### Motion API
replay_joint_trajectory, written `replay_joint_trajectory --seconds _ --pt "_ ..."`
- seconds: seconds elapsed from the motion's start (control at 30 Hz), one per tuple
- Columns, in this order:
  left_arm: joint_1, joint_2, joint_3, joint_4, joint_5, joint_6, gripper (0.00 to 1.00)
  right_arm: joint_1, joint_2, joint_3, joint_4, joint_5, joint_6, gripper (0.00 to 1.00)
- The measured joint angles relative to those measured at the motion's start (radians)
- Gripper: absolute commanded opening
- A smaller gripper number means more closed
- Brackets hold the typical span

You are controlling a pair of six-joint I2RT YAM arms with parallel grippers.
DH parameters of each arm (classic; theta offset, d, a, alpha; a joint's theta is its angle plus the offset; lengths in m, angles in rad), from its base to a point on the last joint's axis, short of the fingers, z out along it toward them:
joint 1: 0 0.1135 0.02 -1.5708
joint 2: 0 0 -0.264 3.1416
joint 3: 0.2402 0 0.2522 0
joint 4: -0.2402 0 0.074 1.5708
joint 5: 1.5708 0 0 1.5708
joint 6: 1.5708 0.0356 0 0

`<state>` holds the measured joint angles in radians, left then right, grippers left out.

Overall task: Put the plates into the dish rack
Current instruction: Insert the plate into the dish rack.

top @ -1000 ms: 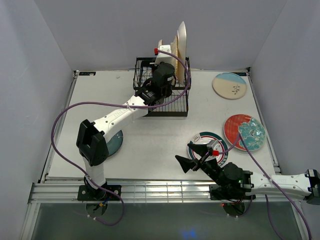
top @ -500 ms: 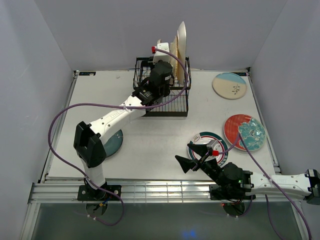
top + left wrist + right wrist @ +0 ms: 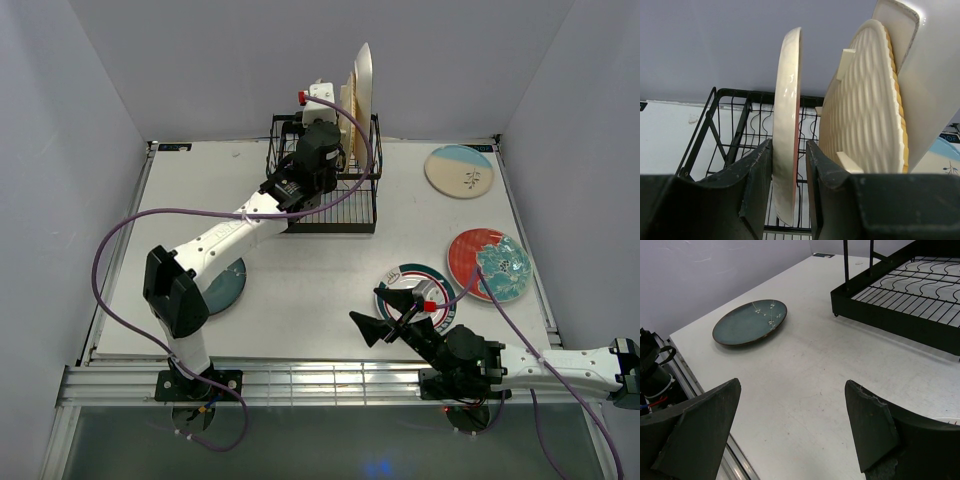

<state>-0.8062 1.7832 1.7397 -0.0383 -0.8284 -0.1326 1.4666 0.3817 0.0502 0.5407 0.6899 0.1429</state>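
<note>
The black wire dish rack (image 3: 330, 215) stands at the back centre. A white rounded-rectangle plate (image 3: 362, 85) and a yellow woven plate (image 3: 347, 100) stand on edge in it. My left gripper (image 3: 322, 142) is over the rack. In the left wrist view a cream plate with a pink-red face (image 3: 789, 100) stands on edge between its jaws (image 3: 789, 145), beside the yellow plate (image 3: 860, 110) and the white one (image 3: 930, 90). It touches the left finger, and a narrow gap shows at the right finger. My right gripper (image 3: 378, 312) is wide open and empty above the table (image 3: 792, 384).
A dark teal plate (image 3: 225, 285) lies front left, also seen in the right wrist view (image 3: 750, 322). A white plate with a teal-red rim (image 3: 425, 278) lies by the right gripper. A red-teal floral plate (image 3: 490, 265) and a cream-and-blue plate (image 3: 459, 171) lie at the right.
My left gripper has shifted slightly up and away over the rack, and the arm's elbow has moved left. The right arm has not moved.
</note>
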Motion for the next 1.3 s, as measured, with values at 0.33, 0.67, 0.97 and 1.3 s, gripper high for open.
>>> replay_joint_trajectory --seconds 0.33,0.67,0.97,1.3 --pt "0.000 -0.012 0.000 -0.041 0.034 -0.049 0.43 0.000 0.000 0.000 0.000 -0.009 0.000 0.90" --pt "0.000 -0.016 0.000 -0.067 0.078 -0.092 0.42 0.000 0.000 0.000 0.000 -0.013 0.000 0.90" --pt "0.000 -0.016 0.000 -0.075 0.100 -0.104 0.42 0.000 0.000 0.000 0.000 -0.013 0.000 0.90" --pt "0.000 -0.014 0.021 -0.084 0.116 -0.105 0.41 0.000 0.000 0.000 0.000 -0.013 0.000 0.90"
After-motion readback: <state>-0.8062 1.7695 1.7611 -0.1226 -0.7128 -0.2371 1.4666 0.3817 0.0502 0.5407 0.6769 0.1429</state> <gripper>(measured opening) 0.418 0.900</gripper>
